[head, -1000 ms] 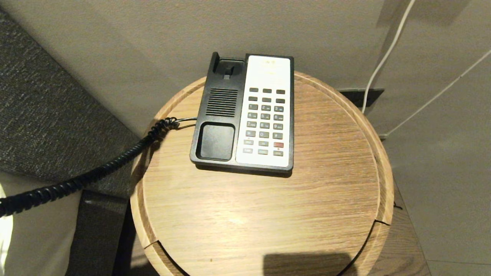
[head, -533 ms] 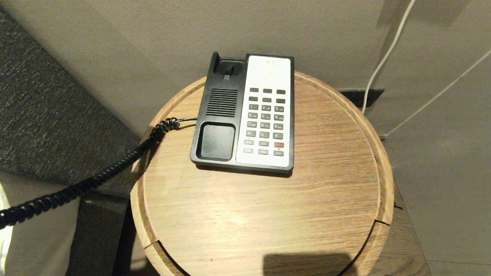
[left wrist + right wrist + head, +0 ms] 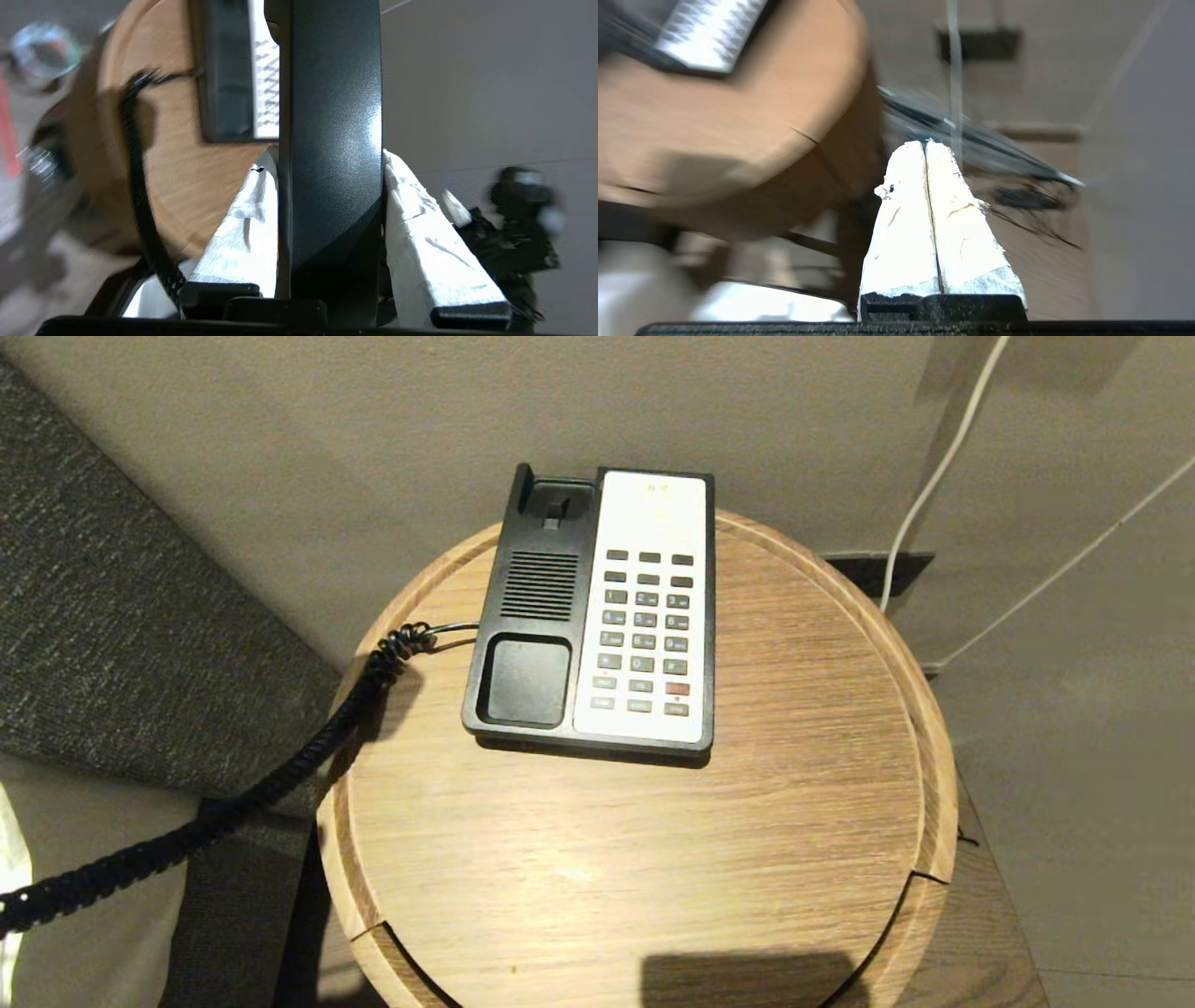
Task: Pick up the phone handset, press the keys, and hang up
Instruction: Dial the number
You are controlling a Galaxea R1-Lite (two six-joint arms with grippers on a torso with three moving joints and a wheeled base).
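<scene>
Currently the left gripper (image 3: 329,161) is out of the head view, off past the left edge. Left wrist view shows its white-wrapped fingers (image 3: 243,228) clamped on either side of the phone handset (image 3: 331,140), part-way closed with the glossy black body filling the gap between them. Handset is off the base, held up beside the table.

Coiled cord (image 3: 233,803) enters from the lower left edge of the head view, climbs over the table rim and ends at the left side of the phone base (image 3: 593,611). It hangs across the front of the grey upholstered panel (image 3: 112,607) on the far left.

Phone base sits on the round wooden table (image 3: 653,859), toward the far edge, close to the wall. Black cradle on its left half is vacant: hook recess at top, speaker grille mid, earpiece well at the near end. White keypad panel (image 3: 644,635) on its right half, grey keys in rows, one red key low on the right.

Right of the table: white cable (image 3: 934,476) runs down the wall, thinner one crosses diagonally beside it.

Right gripper (image 3: 927,144) is not in the head view either. Right wrist view shows its two white-wrapped fingers (image 3: 901,233) pressed together along their length, nothing between them, positioned off the table's near right edge with the base visible farther away. Picture is blurred, so finer detail is unreadable.
</scene>
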